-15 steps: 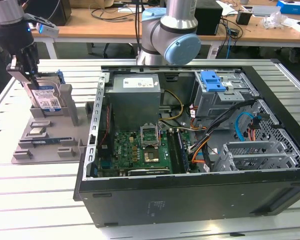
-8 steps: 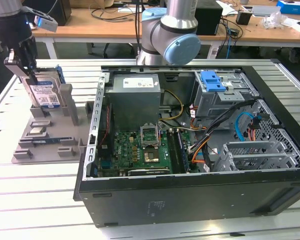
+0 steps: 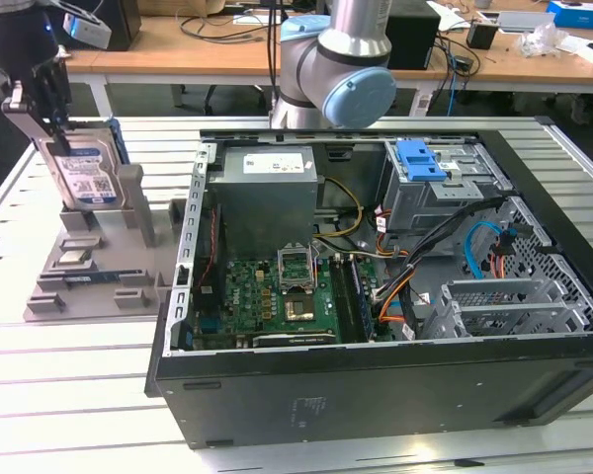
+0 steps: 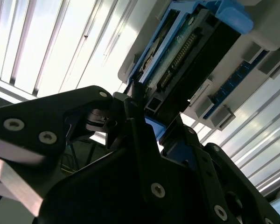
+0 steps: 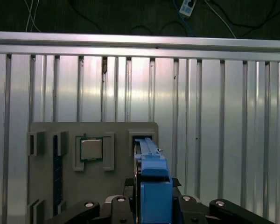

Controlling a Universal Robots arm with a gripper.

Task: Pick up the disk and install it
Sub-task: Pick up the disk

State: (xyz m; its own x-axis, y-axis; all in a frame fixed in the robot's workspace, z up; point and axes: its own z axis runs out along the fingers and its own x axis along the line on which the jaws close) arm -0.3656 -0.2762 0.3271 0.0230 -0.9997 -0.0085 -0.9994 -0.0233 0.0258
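Silver and flat, the rectangular hard disk with its white-and-blue label and blue plastic bracket (image 3: 79, 170) is standing on its edge in a slot of the grey plastic fixture plate (image 3: 89, 272). This plate is lying on the slatted aluminium tabletop (image 3: 40, 395) at the exterior view's left. It is well apart from the grey metal drive cage (image 3: 440, 202) inside the open black computer case (image 3: 376, 395).

The black end effector (image 3: 51, 133) is hanging directly over the disk and is reaching down around its upper edge. In the first wrist view the disk (image 5: 154, 179) is sitting in the middle of it. The end effector is already clamping the disk.

I am judging that the step in hand is the pick-up from the fixture. To do it well, I am keeping the end effector centred on the blue bracket and square to the flat faces of the disk. The hold should be on the bracket sides and not on the green circuit board and connector row (image 4: 179, 53), which are showing in the second wrist view.

The pull should probably go straight along the slot, slowly and without any tilt, because the slot walls could jam a tilted disk. The fixture plate might also come up together with it, so I am watching the plate in the exterior view.
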